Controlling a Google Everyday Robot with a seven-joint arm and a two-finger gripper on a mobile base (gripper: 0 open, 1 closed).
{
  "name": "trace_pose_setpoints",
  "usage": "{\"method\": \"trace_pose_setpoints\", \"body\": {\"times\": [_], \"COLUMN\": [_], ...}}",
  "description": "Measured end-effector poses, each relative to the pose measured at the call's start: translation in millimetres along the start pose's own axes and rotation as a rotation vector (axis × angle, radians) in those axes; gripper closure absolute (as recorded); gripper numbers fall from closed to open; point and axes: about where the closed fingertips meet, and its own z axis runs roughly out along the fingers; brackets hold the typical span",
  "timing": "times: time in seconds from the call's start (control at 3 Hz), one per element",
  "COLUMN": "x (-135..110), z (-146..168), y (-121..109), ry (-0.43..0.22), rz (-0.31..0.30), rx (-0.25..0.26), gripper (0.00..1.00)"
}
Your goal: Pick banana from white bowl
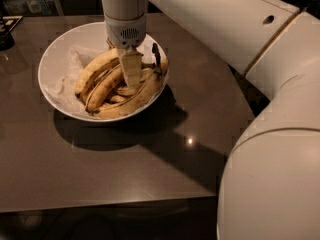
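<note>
The white bowl stands on the table's far left, lined with crumpled white paper and holding a pile of bananas. The banana, long, curved and brown-speckled with a dark stem, lies along the bowl's front right rim. A paler big banana lies to its left, with smaller ones between them. My gripper points straight down from the wrist into the middle of the pile, touching the bananas just above the speckled one.
The bowl sits on a dark grey table whose front edge runs across the lower part of the view. My white arm fills the right side. A dark object sits at the table's far left edge.
</note>
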Motion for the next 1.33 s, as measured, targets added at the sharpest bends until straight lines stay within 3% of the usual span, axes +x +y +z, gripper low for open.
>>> {"method": "trace_pose_setpoints", "body": {"times": [0.33,0.67,1.33], "x": [5.2,5.7,5.6], "z": [8.1,8.9,8.9], "y": [-1.2,-1.3,-1.4], "ry": [-0.001,-0.001,-0.001], "rz": [0.005,0.005,0.005], "rx": [-0.016,-0.017,-0.017], "gripper": [0.38,0.55,1.00]}}
